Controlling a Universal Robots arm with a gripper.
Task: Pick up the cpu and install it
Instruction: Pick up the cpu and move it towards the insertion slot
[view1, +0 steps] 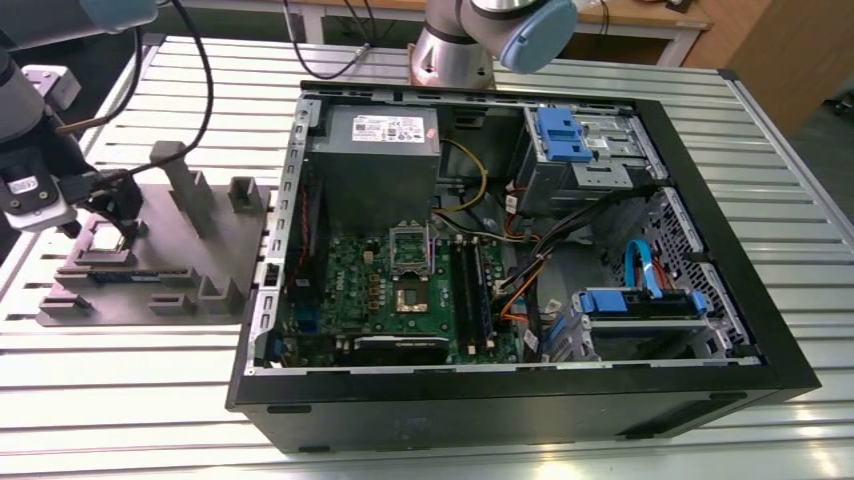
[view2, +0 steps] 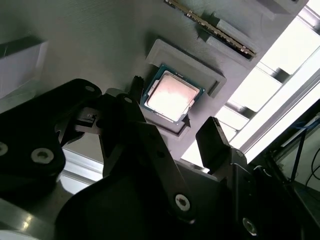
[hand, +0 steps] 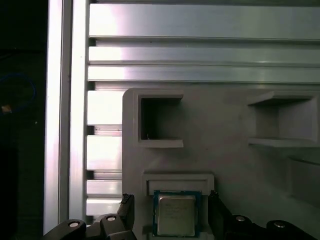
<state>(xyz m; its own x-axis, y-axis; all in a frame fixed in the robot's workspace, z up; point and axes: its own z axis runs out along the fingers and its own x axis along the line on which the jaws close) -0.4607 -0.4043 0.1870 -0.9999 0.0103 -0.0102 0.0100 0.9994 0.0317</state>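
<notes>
Second wrist view puts my fingers (view2: 216, 137) nearest: two black pads spread wide, with nothing held between them. My gripper (view2: 175, 107) hangs just above the cpu (view2: 172, 96), which lies flat with its silver top up in a shallow recess of the grey holder (view2: 100, 45). I stand astride it, one finger on each side. In the first wrist view a strip of holder shows between each finger (hand: 215, 207) and the dark blue-green rim of the cpu (hand: 174, 215), so I am close beside it but not touching.

Past the cpu, the holder carries two square pockets (hand: 160, 120), and beyond its edge run the bright slats of the table (hand: 200, 50).

In the exterior view my gripper (view1: 114, 205) is low over the holder (view1: 160, 265), with the cpu (view1: 107, 238) under it. The holder lies on the table (view1: 134, 400), at the exterior view's left of the open case (view1: 534, 390) and just beside its wall. Inside the case lies the green motherboard (view1: 461, 300) with its dark socket (view1: 410, 295), well apart from the cpu. Farther in sit a grey box (view1: 380, 170) and blue brackets (view1: 561, 135).
</notes>
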